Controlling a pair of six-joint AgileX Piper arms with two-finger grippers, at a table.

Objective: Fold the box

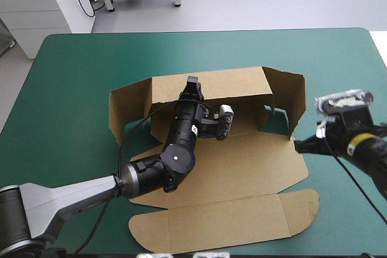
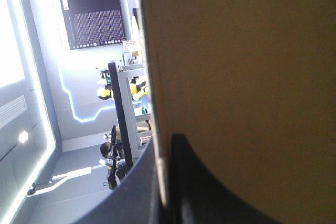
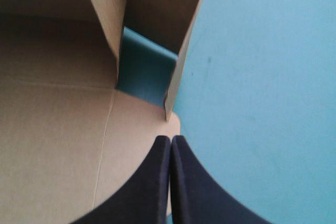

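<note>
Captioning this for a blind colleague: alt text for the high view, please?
The left gripper reaches into a half-folded brown box and pinches its raised far wall. The right gripper, shut, is at the box's right edge. The box lies on a teal-green table.

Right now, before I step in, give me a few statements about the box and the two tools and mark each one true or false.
1. The box lies completely flat. False: its far wall and side walls stand raised.
2. The right tool is shut and holds nothing. True.
3. The left tool is at the box's far wall. True.
4. The right tool reaches deep inside the box. False: its tip is at the box's right edge, by the raised side wall.
5. The flap nearest the robot lies flat on the teal-green cover. True.
</note>
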